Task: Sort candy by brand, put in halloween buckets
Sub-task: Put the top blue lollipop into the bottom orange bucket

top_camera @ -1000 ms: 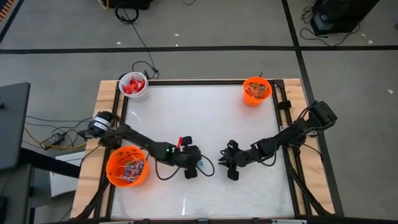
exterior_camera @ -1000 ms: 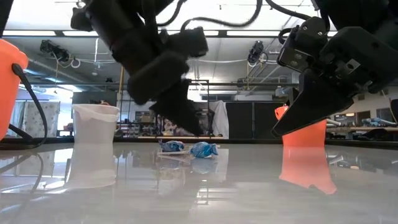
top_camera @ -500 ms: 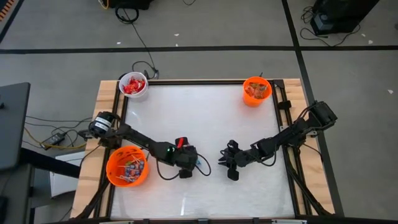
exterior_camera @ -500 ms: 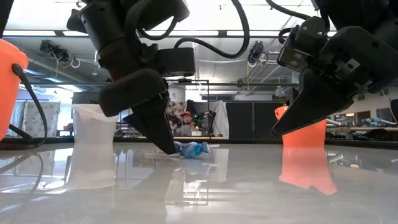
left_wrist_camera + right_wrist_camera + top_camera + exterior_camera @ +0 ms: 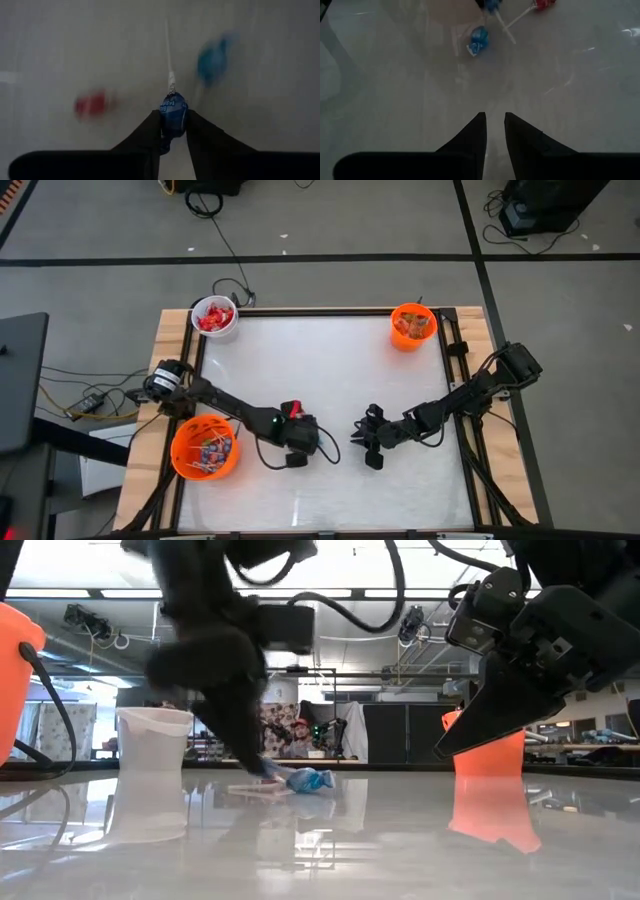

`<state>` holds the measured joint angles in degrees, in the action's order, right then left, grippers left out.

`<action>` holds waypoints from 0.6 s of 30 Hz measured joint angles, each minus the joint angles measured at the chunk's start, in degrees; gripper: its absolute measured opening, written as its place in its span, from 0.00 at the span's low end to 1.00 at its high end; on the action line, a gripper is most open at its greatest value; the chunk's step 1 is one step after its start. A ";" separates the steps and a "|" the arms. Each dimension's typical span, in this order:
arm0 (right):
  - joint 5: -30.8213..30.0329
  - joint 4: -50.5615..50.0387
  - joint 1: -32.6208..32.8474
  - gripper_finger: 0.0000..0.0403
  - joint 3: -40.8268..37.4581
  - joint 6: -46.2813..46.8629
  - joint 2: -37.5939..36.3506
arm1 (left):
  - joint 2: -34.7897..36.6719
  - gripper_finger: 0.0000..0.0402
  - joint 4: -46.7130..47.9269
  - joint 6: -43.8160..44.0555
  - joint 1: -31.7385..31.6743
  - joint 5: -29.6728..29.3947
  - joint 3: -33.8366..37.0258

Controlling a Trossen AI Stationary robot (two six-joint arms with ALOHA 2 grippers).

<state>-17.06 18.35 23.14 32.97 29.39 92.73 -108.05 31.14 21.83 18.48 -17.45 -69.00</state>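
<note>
Toward the tabletop's near edge, the left gripper pinches a blue-wrapped lollipop by its head, and the right gripper hovers beside it with fingers nearly together, holding nothing. A larger orange bucket sits at the left edge; another blue-wrapped candy and a red lollipop lie nearby. A white bucket and a small orange bucket stand at the far corners.

buckets: 3 | loose candy: 3 | arms: 2
</note>
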 joint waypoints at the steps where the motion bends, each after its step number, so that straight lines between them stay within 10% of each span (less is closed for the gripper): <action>1: -0.02 0.00 0.00 0.21 0.00 0.00 0.00 | 0.06 0.21 6.29 0.82 -0.06 1.82 -2.42; 11: -2.40 0.20 -0.11 0.21 0.00 -0.63 0.00 | 0.44 0.22 56.37 7.24 2.95 7.23 -28.73; 18: -2.35 0.04 0.09 0.21 0.00 -0.63 0.00 | 2.87 0.22 59.18 13.33 7.28 6.65 -33.17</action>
<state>-19.41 18.39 23.22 32.97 28.75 92.73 -105.18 90.32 35.16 25.76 -10.79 -102.17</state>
